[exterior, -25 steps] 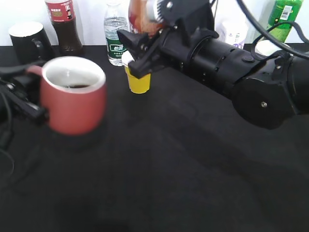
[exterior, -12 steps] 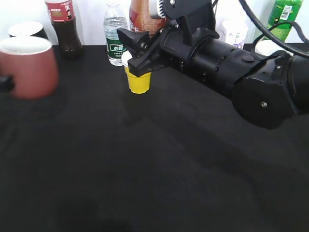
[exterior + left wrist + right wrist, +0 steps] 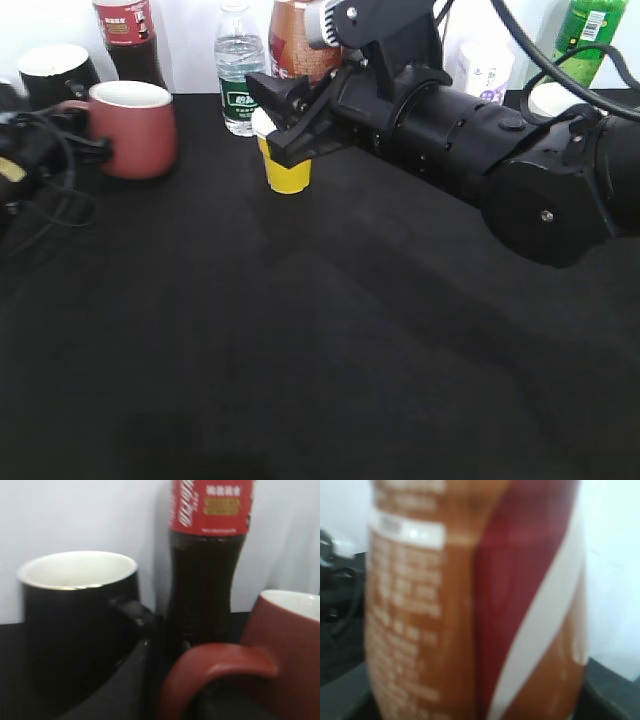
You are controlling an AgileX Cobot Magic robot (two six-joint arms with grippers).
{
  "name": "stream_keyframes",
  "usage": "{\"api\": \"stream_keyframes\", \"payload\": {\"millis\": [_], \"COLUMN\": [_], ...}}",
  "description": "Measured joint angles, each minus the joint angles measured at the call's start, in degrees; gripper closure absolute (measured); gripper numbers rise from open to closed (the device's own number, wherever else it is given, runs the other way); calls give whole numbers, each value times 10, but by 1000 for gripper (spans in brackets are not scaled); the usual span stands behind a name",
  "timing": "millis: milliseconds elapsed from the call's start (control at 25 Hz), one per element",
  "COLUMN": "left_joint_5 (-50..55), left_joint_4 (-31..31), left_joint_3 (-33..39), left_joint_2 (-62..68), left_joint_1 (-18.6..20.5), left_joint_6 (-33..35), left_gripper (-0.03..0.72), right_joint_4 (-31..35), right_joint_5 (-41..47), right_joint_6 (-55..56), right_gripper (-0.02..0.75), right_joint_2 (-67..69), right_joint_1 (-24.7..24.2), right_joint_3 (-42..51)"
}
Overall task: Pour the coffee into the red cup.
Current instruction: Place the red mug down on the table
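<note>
Black right arm stretches leftward; its pincer point(image 3: 300, 75) clasps the coffee point(image 3: 295, 40) upright.

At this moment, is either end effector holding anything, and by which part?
The left end effector seems to hold the brick-red ceramic mug by its loop handle. The right end effector appears clamped around the brown-orange labelled coffee bottle mid-body.

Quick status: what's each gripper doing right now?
Left gripper: at the red cup handle; jaws can't be told.
Right gripper: around the coffee; closed on it.
</note>
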Motion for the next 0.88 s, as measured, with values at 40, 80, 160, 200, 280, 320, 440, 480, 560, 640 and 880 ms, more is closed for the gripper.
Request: {"api": "stream_keyframes", "payload": {"millis": [40, 80, 160, 200, 280, 320, 440, 480, 560, 640, 880], "left_joint_5": [0, 0, -16, -19, -25, -28, -32, -33, -34, -33, -37], "left_joint_4": [2, 4, 3, 2, 2, 2, 12, 12, 12, 9, 7], "left_joint_3": [-15, -29, -43, -46, -46, -46, -46, -43, -23, -18, -3], "left_joint_2": [15, 27, 45, 50, 53, 56, 56, 56, 56, 56, 53], "left_joint_1": [-4, -7, -13, -13, -14, -14, -14, -14, -14, -14, -13], "left_joint_6": [-1, -1, -5, -8, -12, -14, -15, -15, -15, -15, -8], "left_gripper": [536, 536, 535, 535, 532, 527, 449, 429, 419, 412, 280], "right_joint_4": [1, 6, 22, 25, 38, 42, 45, 45, 45, 45, 45], "right_joint_5": [0, 0, 0, -1, -2, -4, -5, -5, -5, -5, -5], "right_joint_6": [-7, -11, -25, -31, -36, -36, -38, -38, -38, -38, -38], "right_gripper": [211, 211, 211, 211, 211, 211, 211, 211, 211, 211, 211], "right_joint_2": [0, 0, 0, 0, 0, 0, 0, 0, 0, 0, 0], "right_joint_1": [0, 0, 0, 0, 0, 0, 0, 0, 0, 0, 0], "right_joint_3": [0, 0, 0, 0, 0, 0, 0, 0, 0, 0, 0]}}
